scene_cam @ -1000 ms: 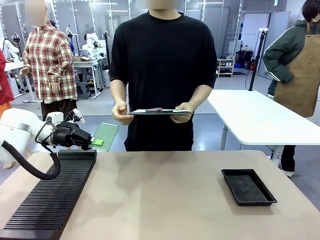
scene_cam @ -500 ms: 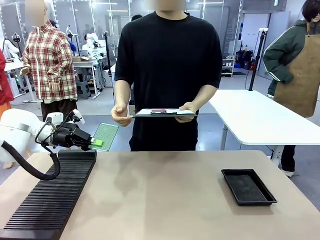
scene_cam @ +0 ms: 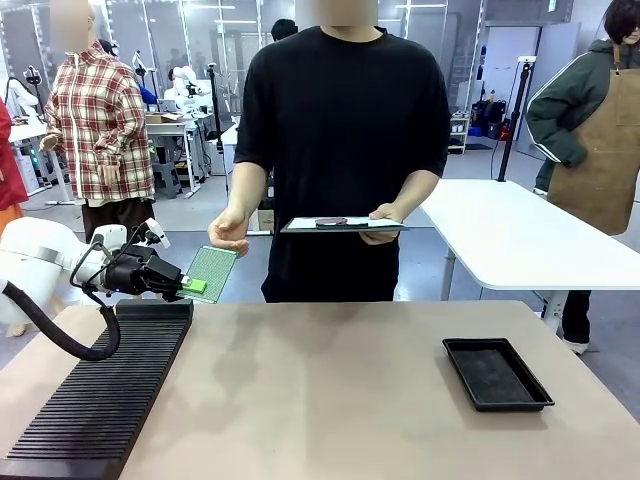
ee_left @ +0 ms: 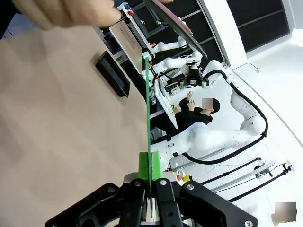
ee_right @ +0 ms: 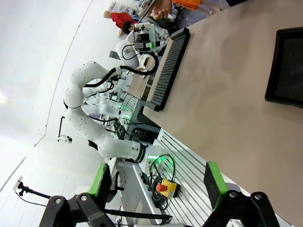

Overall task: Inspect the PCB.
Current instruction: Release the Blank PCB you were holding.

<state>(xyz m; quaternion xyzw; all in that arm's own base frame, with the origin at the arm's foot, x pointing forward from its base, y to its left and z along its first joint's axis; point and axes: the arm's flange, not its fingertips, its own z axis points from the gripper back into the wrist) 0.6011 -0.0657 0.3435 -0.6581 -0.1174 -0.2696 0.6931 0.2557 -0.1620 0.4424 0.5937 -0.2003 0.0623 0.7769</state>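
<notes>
Bright, even overhead light; the table (scene_cam: 330,400) carries only soft, faint shadows. The front view is sharp. The 2 wrist views bend at their edges (wide-angle lenses), and the person's hand (ee_left: 66,14), near the lens, is blurred.

Table (scene_cam: 320,400) middle left open between rack (scene_cam: 100,390) and tray (scene_cam: 497,373); far-left edge crowded by the rack and my left arm.

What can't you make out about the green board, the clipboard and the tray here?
- PCB face: left wrist view sees it edge-on; front view too small for detail.
- Clipboard paper: front view nearly edge-on, writing unreadable.
- Black tray: right wrist view, cut off by the right edge.
</notes>
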